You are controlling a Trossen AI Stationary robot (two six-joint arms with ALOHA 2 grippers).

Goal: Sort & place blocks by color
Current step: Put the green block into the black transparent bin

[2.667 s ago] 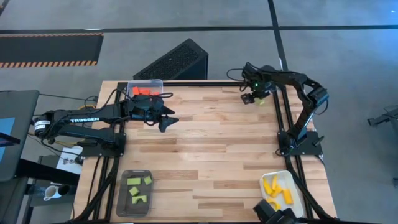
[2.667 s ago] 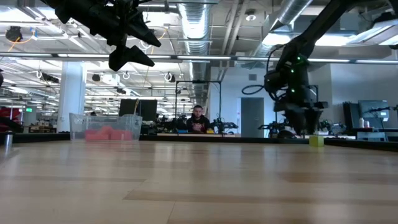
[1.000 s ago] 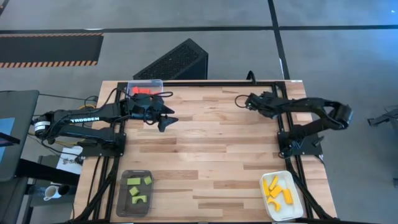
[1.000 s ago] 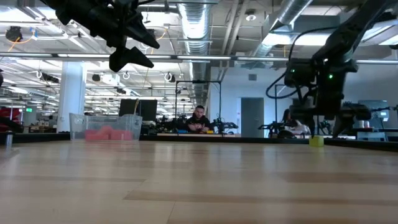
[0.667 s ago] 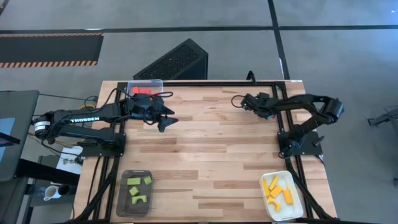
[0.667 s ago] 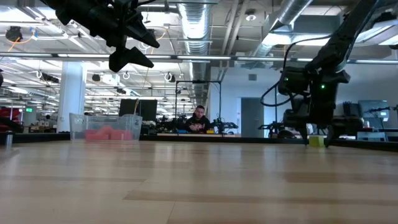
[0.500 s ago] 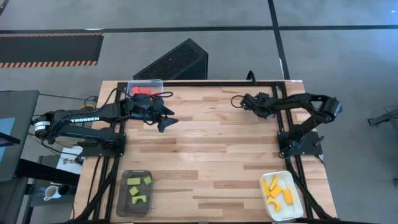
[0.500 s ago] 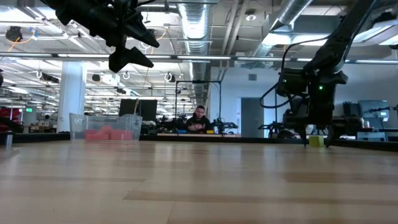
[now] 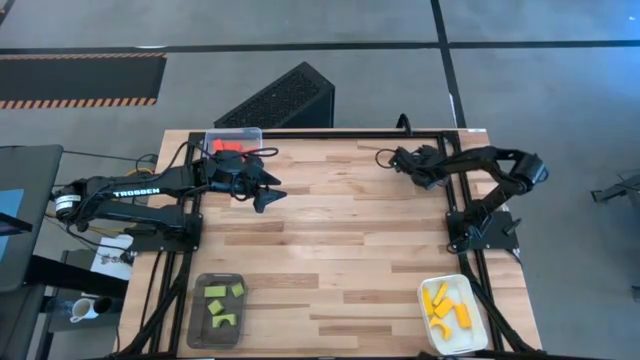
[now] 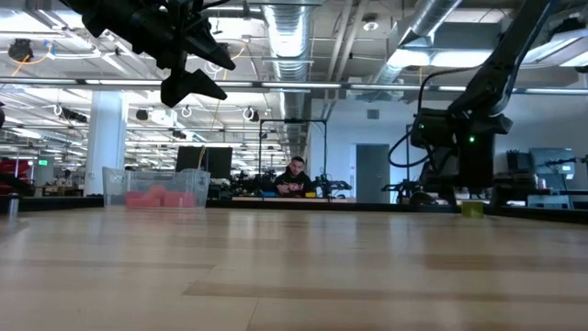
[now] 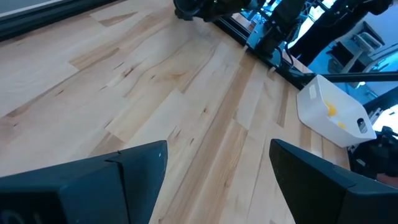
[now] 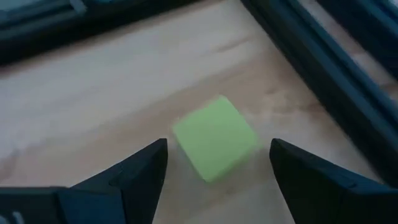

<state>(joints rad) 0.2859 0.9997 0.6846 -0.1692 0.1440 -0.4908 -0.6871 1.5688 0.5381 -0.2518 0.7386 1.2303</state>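
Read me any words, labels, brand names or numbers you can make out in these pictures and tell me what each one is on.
"TROSSEN": white letters along the left arm in the high view.
Small signs in the room behind the table in the low view: too small to read.
No other readable text; the green cube is plain.

Bright even overhead light; soft shadows; right wrist view blurred.

A light green cube (image 12: 215,138) lies on the pale wood table (image 9: 330,230). Beside that table's edges, red blocks (image 9: 229,146) fill a clear tray (image 9: 252,133), green blocks (image 9: 221,305) a dark grey tray (image 9: 197,320), yellow-orange blocks (image 9: 442,303) a white tray (image 9: 478,326).
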